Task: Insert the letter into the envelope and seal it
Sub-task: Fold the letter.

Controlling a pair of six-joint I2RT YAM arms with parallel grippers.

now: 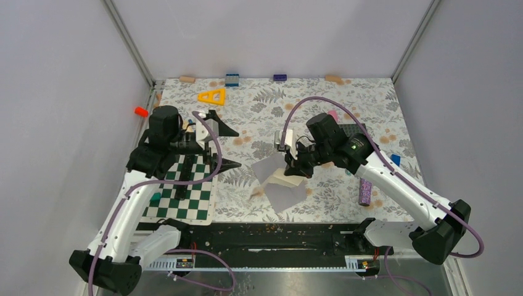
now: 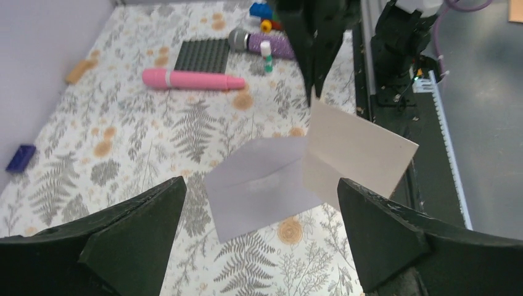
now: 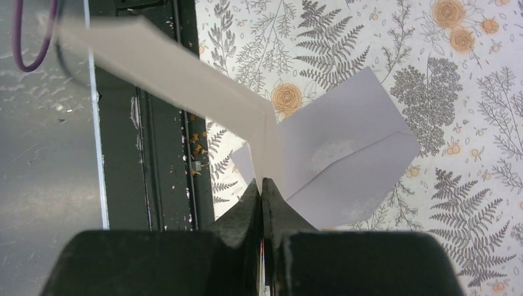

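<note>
Letter: held off the table, tilted, one edge pinched between the tightly closed jaws of the right gripper. It hangs over the envelope, which lies flat on the floral table. Left gripper: jaws spread wide, empty, near the chessboard, apart from both papers.

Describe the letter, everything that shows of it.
The letter is a pale tan rectangular sheet that looks like thin, plain paper; no writing can be made out on the faces in view. It is off the table, standing tilted on edge. The right gripper pinches one edge of it between shut jaws, and the sheet bends just past that grip. It hangs beside and over the flat grey envelope. Whether its lower edge touches the envelope cannot be told.
</note>
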